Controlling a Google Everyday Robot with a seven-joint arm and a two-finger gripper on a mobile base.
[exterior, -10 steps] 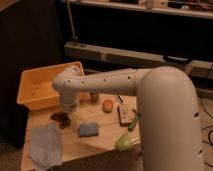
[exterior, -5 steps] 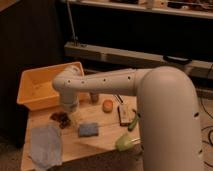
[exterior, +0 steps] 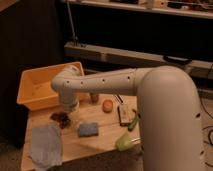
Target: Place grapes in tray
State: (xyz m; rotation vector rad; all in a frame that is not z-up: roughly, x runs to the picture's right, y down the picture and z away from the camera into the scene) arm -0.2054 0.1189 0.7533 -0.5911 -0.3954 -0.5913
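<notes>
The grapes [exterior: 61,118] are a small dark lumpy bunch lying on the wooden table [exterior: 75,145], just in front of the tray's near right corner. The tray [exterior: 29,98] is a large yellow-orange bin at the table's back left. My gripper [exterior: 67,113] hangs from the white arm's wrist, pointing down. It sits right over the right side of the grapes, well above them.
A blue-grey cloth [exterior: 46,145] lies at the front left. A blue sponge [exterior: 88,129] lies to the right of the grapes. An orange fruit [exterior: 107,105], a brown can [exterior: 94,98], a dark bar [exterior: 123,115] and a green object [exterior: 128,141] lie further right. My white arm fills the right side.
</notes>
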